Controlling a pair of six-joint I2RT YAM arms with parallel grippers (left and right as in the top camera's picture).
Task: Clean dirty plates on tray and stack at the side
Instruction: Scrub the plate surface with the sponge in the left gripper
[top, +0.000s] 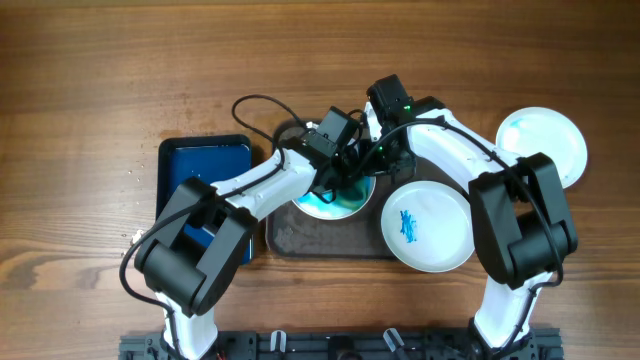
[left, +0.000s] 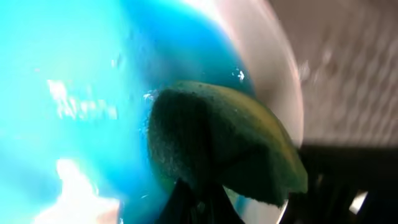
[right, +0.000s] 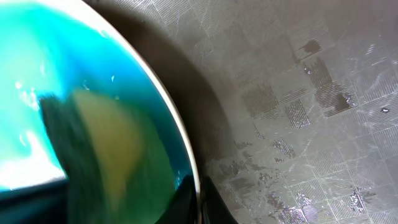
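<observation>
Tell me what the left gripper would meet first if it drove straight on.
Likely the blue-smeared plate: the sponge in the left gripper looks pressed onto it, though depth is unclear.

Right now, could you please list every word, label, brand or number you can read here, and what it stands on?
None: no readable text in any view.
The plates, the tray, the blue tray and the sponge bear no lettering.
The blue marks on the plates are smears, not writing.
</observation>
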